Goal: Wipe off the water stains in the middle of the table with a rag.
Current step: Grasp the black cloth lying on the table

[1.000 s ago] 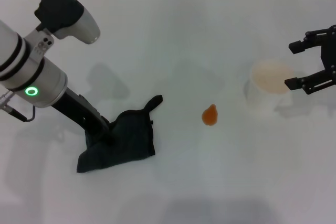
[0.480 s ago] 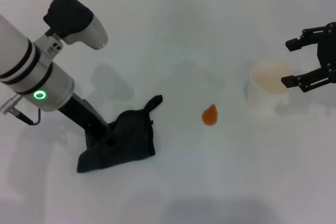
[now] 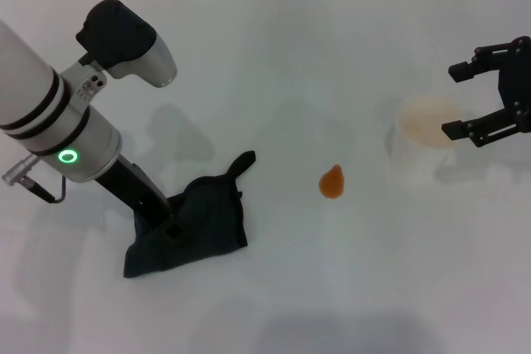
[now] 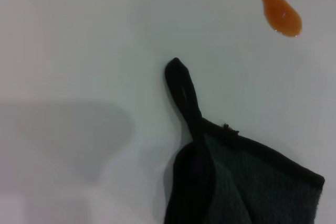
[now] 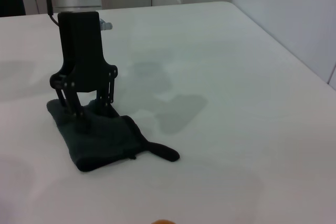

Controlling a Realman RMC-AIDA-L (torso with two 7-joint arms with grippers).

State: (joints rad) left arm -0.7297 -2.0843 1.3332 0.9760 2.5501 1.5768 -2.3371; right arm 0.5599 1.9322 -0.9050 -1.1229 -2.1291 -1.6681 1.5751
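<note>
Left gripper point(image 3: 170, 223) jaws sunk into rag point(image 3: 199, 221)

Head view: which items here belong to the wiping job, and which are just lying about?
Part of the job:
- rag, under the left gripper
- water stains, an orange blob apart from the rag
- table

Just there:
- white cup, beside the stain
- right gripper, jaws open, above the cup

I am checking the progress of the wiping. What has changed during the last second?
The left pincer stays down on the rag while its arm leans a little toward the table's middle. The right pincer has shifted slightly. The rag, orange stain and cup have not moved.
</note>
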